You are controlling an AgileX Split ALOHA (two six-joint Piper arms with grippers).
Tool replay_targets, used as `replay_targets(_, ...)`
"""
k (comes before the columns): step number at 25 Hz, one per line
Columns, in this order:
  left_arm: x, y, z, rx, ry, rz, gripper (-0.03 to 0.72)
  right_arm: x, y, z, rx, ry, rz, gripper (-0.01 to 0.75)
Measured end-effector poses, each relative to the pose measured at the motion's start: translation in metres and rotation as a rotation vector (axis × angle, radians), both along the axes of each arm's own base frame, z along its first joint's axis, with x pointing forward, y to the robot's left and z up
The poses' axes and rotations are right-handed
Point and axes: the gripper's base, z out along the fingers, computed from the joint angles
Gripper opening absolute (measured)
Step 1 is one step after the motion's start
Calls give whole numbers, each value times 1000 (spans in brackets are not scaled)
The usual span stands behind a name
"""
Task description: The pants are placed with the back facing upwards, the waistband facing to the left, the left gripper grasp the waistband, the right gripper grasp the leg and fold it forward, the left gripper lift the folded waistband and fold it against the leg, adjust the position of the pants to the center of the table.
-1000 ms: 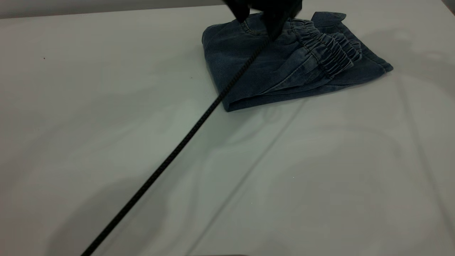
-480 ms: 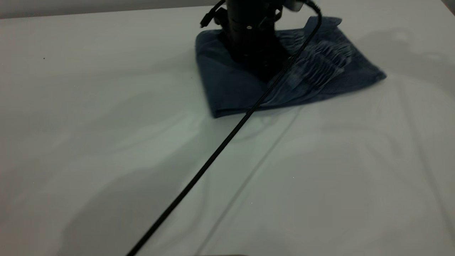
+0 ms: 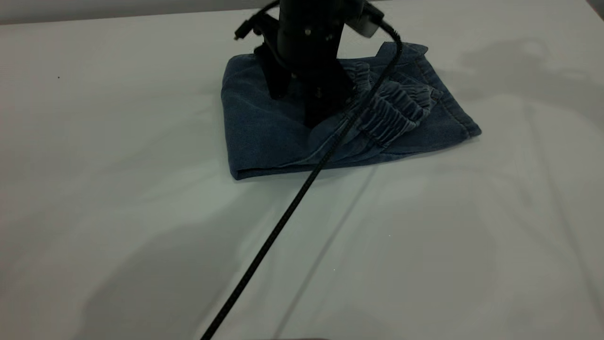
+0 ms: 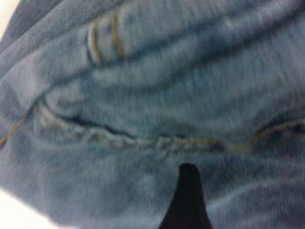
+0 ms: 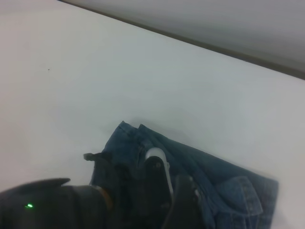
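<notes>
The blue denim pants (image 3: 264, 137) lie folded into a compact stack on the white table (image 3: 141, 212), toward the far middle. The gathered waistband (image 3: 396, 111) sits on top of the stack, over the leg (image 3: 448, 120), whose stitched hem points right. My left gripper (image 3: 296, 107) stands upright on the stack, open, with both black fingertips pressed onto the denim beside the waistband. The left wrist view is filled with denim (image 4: 143, 95) and shows one black finger (image 4: 188, 195) against it. The right wrist view looks from a distance at the pants (image 5: 228, 186) and the left gripper (image 5: 162, 191).
A black braided cable (image 3: 283, 217) runs from the left arm diagonally across the table to the near edge. Soft shadows fall on the table in front of the pants. The table's far edge (image 5: 190, 43) meets a grey wall.
The left gripper has come down onto the folded pants. The stack has slid to the left and toward the near side with it, and the cable has swung along.
</notes>
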Motion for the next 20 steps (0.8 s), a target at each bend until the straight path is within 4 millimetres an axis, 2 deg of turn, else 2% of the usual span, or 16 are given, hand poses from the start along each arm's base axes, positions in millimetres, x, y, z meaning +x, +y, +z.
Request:
replay_targets(2,5,-6,18,-28,-39,-17,552,-4,0,7,-3,-17,-1,494)
replay_targets(5,15,-15,50,-93,-129,-41,552,-17,0,28,-20,-66,0,494)
replay_targets(10,15,-17,101,-164,-227,-59,551,-57,1,76,-47,-151,15,494)
replay_targets(13,9,-15,141,-210,-287,-64,551,-86,4,102,-32,-168,20,494)
replay_targets(17,-5,-3,208,-291,-389,-48,551,-132,5,135,-51,-199,20,494)
replay_targets(20,-26,15,270,-366,-484,-29,551,-169,5,160,-63,-253,-10,494)
